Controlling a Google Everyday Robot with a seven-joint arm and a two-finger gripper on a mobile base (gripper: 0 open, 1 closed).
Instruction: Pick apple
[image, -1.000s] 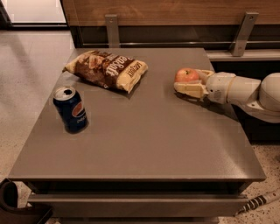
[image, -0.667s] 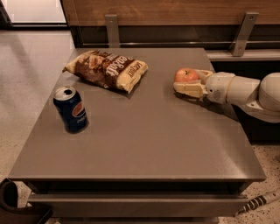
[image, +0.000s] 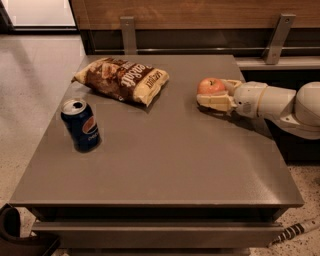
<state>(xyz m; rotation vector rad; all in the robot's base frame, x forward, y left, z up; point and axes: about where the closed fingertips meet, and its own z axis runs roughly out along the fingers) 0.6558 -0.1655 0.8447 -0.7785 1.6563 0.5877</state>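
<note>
My tool (image: 214, 94) comes in low from the right side of the desk (image: 165, 155), with the arm lying almost level and pointing left. The apple (image: 210, 85) sits on the desk in its far right part, right at the tool's tip. The tool's pale near side runs along the apple's near flank and the fruit rises above it. I judge from this that the apple is inside the tool's reach, not ahead of it. The tool has closed on the apple.

The apple is in line with my approach, at the left end of the tool, so I need no more sideways travel. It is round, so no axis matters for the grip. If the grip is firm, the next move is a plain lift straight up. The bag (image: 122, 79) lies well apart to the left and the can (image: 81, 125) further left and nearer, so neither is in the way.
</note>
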